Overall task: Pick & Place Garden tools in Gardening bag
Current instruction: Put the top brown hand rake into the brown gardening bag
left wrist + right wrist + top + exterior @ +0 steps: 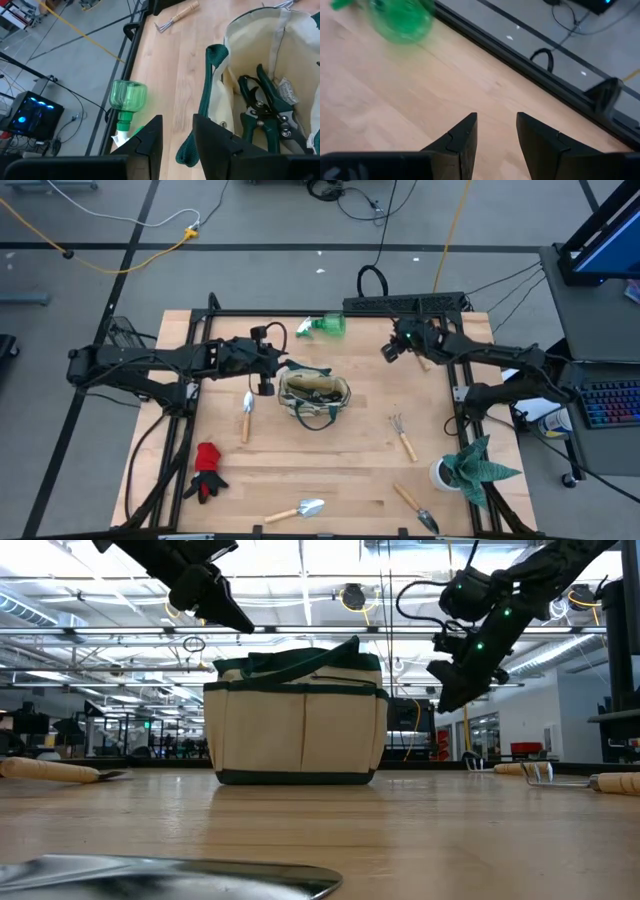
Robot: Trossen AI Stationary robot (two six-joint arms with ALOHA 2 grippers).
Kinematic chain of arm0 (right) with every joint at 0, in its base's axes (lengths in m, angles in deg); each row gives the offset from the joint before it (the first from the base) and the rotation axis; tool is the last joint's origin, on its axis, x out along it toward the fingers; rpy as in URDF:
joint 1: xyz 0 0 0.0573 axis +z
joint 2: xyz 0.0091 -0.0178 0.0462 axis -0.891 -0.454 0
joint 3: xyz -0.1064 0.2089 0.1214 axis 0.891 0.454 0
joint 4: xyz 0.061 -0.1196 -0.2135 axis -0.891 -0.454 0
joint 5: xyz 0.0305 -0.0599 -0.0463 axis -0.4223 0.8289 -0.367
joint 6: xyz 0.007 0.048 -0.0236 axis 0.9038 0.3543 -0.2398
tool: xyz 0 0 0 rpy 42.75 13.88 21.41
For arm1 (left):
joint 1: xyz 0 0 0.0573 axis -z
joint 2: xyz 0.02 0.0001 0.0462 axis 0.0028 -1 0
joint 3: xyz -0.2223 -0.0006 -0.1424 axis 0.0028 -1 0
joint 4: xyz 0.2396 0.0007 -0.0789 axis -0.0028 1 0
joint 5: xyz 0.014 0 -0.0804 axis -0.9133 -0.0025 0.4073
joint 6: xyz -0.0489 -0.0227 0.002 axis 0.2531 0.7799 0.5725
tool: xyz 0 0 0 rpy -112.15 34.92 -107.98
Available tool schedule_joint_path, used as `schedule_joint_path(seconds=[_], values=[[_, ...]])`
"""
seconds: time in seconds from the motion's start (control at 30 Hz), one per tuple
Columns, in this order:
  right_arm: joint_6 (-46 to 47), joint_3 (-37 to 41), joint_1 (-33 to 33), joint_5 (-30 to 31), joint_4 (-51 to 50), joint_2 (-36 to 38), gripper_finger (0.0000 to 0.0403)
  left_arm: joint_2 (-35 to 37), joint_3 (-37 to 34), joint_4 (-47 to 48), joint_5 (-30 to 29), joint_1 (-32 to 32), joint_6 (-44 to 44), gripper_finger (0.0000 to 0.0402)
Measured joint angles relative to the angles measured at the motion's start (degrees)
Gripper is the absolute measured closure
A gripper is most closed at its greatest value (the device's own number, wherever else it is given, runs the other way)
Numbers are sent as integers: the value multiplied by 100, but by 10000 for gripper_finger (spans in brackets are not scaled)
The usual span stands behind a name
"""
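Note:
The cream-and-green gardening bag (314, 396) stands on its base mid-table, with green-handled pruning shears (265, 112) lying inside it. My left gripper (177, 120) hovers open just off the bag's far left side, above its green handle loop (210, 95), holding nothing. My right gripper (496, 116) hangs open over bare wood near the far edge, right of the green spray bottle (326, 327), which lies on its side. A trowel (247, 416) lies left of the bag, a fork-rake (402, 437) right of it, and a red glove (207, 471) near the front left.
Two more trowels (298, 509) (416, 508) lie along the near edge. A spiky green plant in a white pot (466, 469) stands at the front right. A black bar with cables (405, 304) runs along the far edge. Bare wood lies between bag and rake.

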Motion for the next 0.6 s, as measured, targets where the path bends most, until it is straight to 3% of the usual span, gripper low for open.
schedule_joint_path(seconds=[0.6], values=[[894, 52, -607, -15, -1241, 0, 273, 0, 0, -2, 1, 0, 100, 289]])
